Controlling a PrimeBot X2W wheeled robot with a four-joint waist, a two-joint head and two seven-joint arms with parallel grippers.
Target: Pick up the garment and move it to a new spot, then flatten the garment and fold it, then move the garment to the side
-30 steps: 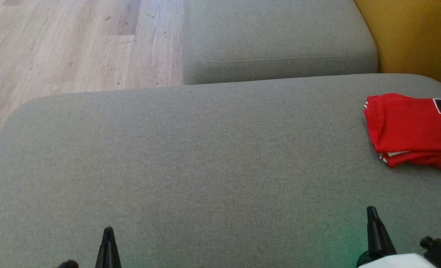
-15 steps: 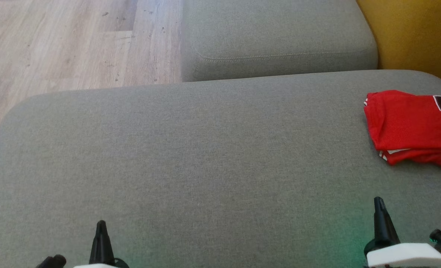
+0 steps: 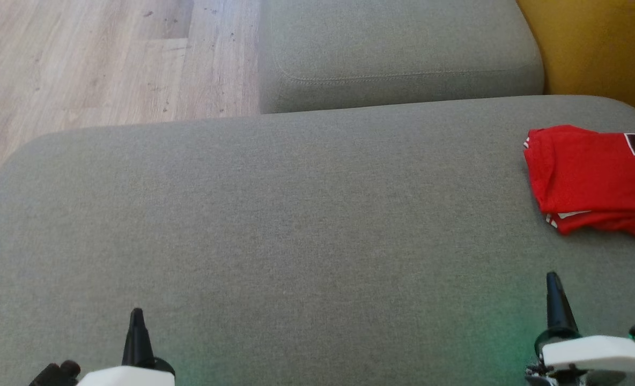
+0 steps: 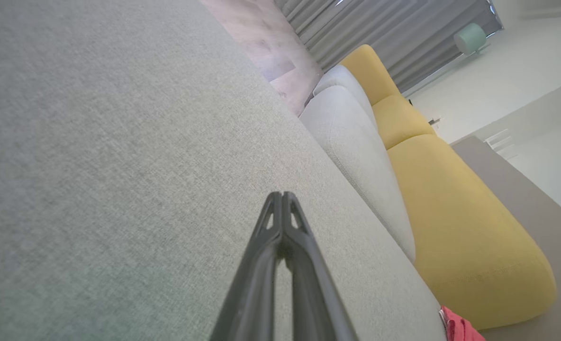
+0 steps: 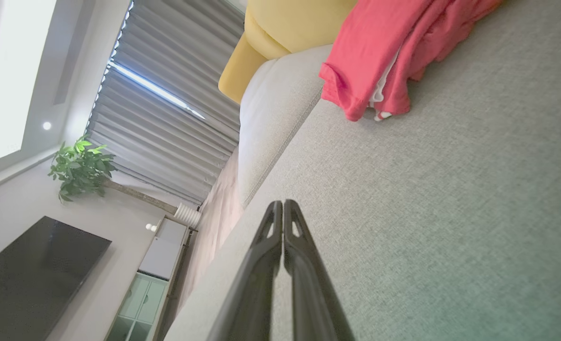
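Grey fabric seat cushion (image 3: 296,214), broad with rounded corners, as seen in the head view. Beyond its far edge lie a second grey cushion (image 3: 398,48), pale wooden floor (image 3: 81,64) to the left and a yellow cushion (image 3: 596,48) at the far right. At the right edge of the seat cushion, toward its far right corner, lies the garment (image 3: 585,177). It is a red jersey with a dark, white-edged numeral, folded into a layered stack and partly cut off by the frame, with white trim showing between the layers along its near edge. At the near edge, toward the near left corner, the left gripper (image 3: 136,319) has its fingers pressed together to a single point and holds nothing. The left wrist view shows the two tips meeting over bare fabric. At the near edge, toward the near right corner, the right gripper (image 3: 553,284) is well apart from the garment, its fingers likewise pressed together and empty. In the right wrist view the closed tips point along the seat cushion, with grey curtains (image 5: 167,109), a potted plant (image 5: 79,166) and a dark screen (image 5: 29,274) in the room beyond.
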